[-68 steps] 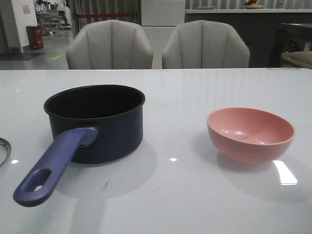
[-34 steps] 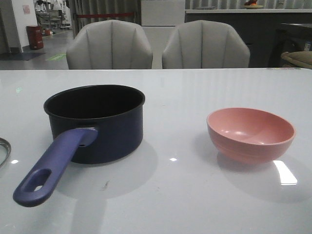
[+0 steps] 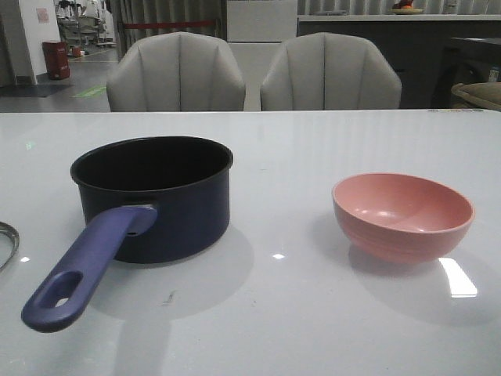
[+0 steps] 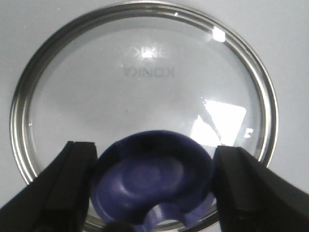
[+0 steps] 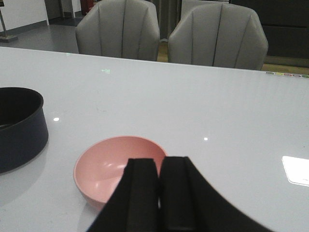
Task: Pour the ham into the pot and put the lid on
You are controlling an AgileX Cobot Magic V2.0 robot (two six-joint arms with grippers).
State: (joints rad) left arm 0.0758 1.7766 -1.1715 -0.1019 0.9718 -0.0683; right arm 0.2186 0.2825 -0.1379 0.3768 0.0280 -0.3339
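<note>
Lid at the counter's left edge, pot and bowl waiting

Our left gripper point(image 4: 153, 186) is closed on the lid's point(image 4: 145, 92) knob point(image 4: 153, 181); fragile, slick glass, so we grasp there. Pot point(image 3: 156, 196) sits left of centre, pink bowl point(image 3: 403, 215) right; our right gripper point(image 5: 158, 193) is clenched, holding nothing.

One pot point(image 3: 164, 196), one pink bowl point(image 3: 403, 215), one lid point(image 4: 145, 92), two chairs point(image 3: 176, 72), two claws point(image 4: 152, 188)

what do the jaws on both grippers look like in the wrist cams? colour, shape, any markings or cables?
Both are matte black. The left gripper has two broad, wedge-shaped jaws with flat inner faces and angular edges. The right gripper has two thick, blocky jaws with rounded tips. No markings, labels or cables show on either. The arms themselves are out of view.
</note>
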